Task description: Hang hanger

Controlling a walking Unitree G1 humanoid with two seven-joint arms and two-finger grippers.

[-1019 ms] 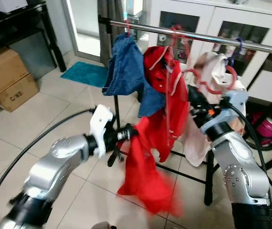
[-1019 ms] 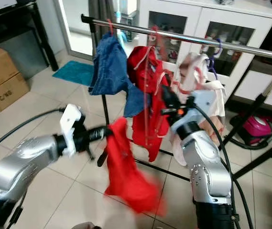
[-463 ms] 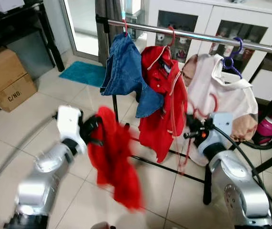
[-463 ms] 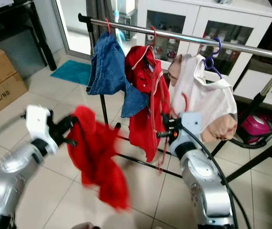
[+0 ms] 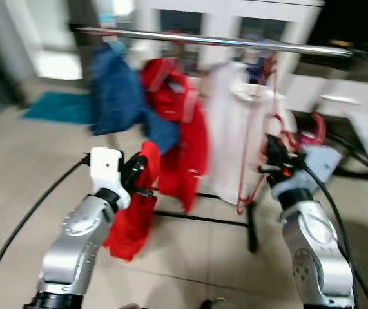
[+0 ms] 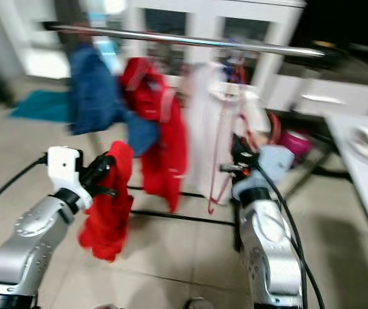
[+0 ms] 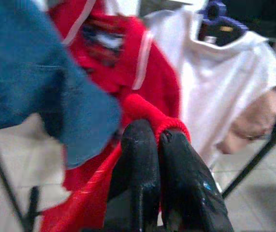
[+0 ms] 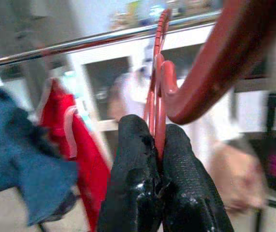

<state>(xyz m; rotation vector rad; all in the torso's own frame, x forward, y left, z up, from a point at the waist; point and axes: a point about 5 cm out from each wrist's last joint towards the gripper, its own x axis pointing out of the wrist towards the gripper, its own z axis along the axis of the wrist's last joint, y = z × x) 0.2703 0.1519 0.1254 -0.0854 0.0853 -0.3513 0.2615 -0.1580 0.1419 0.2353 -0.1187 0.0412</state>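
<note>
Garments (image 5: 171,122) on rail (image 5: 216,41)

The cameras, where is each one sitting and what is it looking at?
Left eye view: on the head, looking down at the clothes rail, with both silver arms showing.
Right eye view: beside it, same scene.
Left wrist view: on the left arm, looking along the left gripper, jaws shut on the red cloth.
Right wrist view: on the right arm, looking along the right gripper, jaws shut on the red hanger.
Shared: all views show the rail's hanging clothes.
</note>
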